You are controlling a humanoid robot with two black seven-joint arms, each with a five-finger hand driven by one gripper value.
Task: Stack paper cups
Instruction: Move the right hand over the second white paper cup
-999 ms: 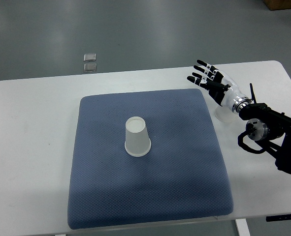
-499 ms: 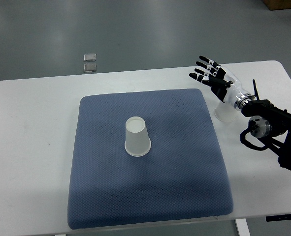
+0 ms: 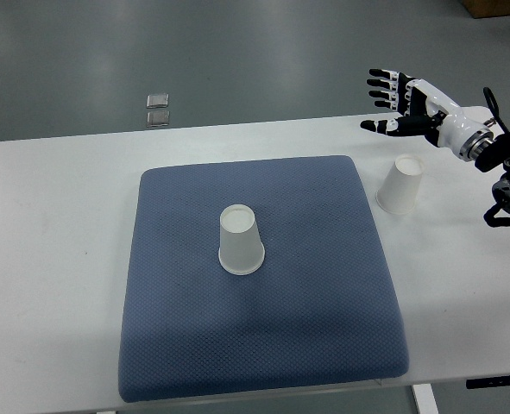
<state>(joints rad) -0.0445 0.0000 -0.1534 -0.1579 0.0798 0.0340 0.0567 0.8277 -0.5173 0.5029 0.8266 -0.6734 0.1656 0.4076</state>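
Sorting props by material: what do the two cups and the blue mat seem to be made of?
Both cups look like matte white paper: thin walls, no gloss. The blue mat seems a padded textile or foam, going by its dotted weave and soft rounded edges.

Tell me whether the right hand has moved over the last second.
Yes. The right hand has lifted up and back toward the table's far right edge, uncovering the paper cup beside the blue mat; its fingers are spread, holding nothing.
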